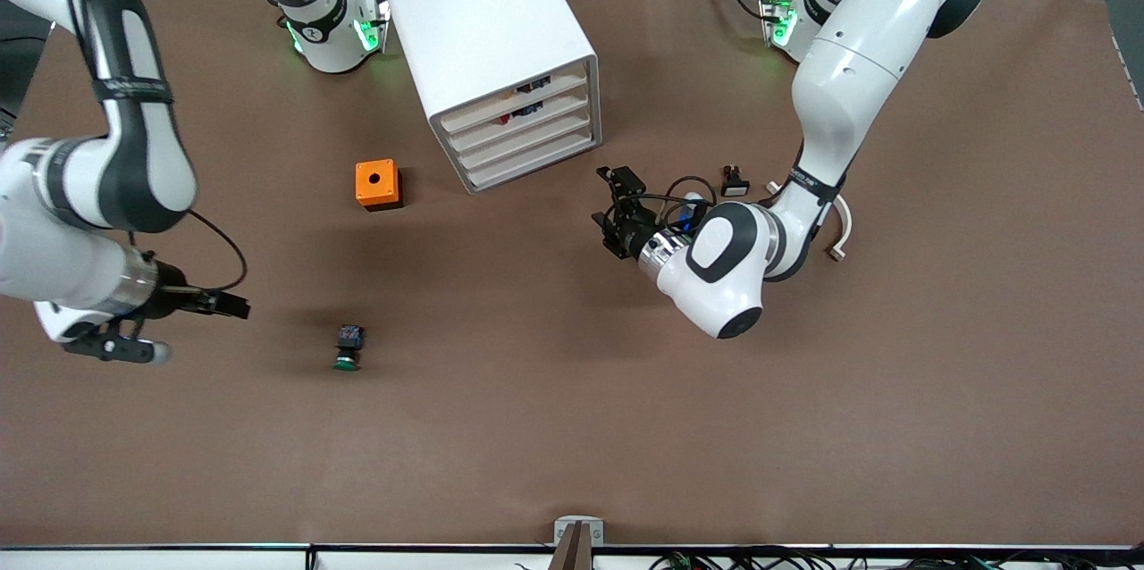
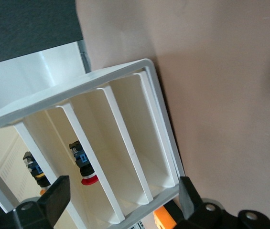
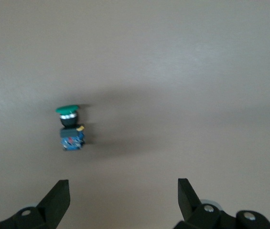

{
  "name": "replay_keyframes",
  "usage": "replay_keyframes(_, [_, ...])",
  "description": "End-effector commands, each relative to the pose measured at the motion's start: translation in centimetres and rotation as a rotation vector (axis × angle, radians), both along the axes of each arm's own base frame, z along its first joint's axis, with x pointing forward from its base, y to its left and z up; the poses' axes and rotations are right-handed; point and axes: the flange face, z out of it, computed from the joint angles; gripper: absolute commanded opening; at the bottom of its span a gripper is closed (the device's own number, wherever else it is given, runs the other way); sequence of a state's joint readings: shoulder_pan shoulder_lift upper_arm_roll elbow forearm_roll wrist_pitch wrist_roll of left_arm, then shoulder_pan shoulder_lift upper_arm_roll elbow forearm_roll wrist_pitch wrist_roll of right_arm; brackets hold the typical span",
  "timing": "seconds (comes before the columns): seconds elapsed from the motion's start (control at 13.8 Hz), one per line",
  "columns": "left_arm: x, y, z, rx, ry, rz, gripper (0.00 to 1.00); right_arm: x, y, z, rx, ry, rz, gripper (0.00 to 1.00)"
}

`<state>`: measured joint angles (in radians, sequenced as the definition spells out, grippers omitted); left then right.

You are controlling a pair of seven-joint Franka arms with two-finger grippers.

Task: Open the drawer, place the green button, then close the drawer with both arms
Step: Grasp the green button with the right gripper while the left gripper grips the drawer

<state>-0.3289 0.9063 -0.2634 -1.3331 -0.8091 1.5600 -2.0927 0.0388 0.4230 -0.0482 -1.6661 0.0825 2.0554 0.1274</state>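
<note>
The white cabinet (image 1: 487, 34) stands at the back middle of the table. Its third drawer (image 1: 529, 148) is shut; in the left wrist view the third drawer (image 2: 127, 143) shows empty. My left gripper (image 1: 609, 211) is open just in front of the drawer fronts, holding nothing; its fingers frame the cabinet front in the left wrist view (image 2: 124, 186). The green-capped button (image 1: 348, 347) lies on its side on the table, nearer the front camera. My right gripper (image 1: 234, 306) is open and empty beside it, toward the right arm's end; the right wrist view (image 3: 124, 186) shows the button (image 3: 70, 128) ahead.
An orange cube with a hole (image 1: 377, 184) sits beside the cabinet toward the right arm's end. A black button with a white square cap (image 1: 735, 181) and a white curved piece (image 1: 840, 235) lie by the left arm. The two upper drawers hold small dark parts (image 2: 82, 162).
</note>
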Motion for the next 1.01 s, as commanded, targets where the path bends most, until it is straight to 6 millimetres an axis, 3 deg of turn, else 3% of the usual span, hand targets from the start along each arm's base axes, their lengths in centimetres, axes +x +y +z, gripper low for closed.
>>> replay_keyframes(0.0, [-0.8,-1.3,-1.9,0.025,0.104,0.028,1.0,0.9,3.3,-3.5,0.001,-0.022,-0.061,1.0])
replay_keyframes(0.22, [-2.3,-2.3,-4.3,0.065,0.171,0.027,1.0,1.5,5.0,-7.7,-0.006,-0.049,-0.088,1.0])
replay_keyframes(0.36, [-2.9,-2.8,-4.7,0.081,0.19,0.02,0.99,1.3,6.4,-10.1,-0.008,-0.076,-0.099,1.0])
replay_keyframes(0.58, [-4.3,-4.2,-5.4,0.079,0.224,0.013,0.86,1.0,8.3,-13.3,-0.014,-0.068,-0.103,1.0])
replay_keyframes(0.94, [-7.2,-6.8,-6.2,0.089,0.238,-0.039,0.61,-0.3,9.9,-15.9,-0.017,-0.087,-0.084,1.0])
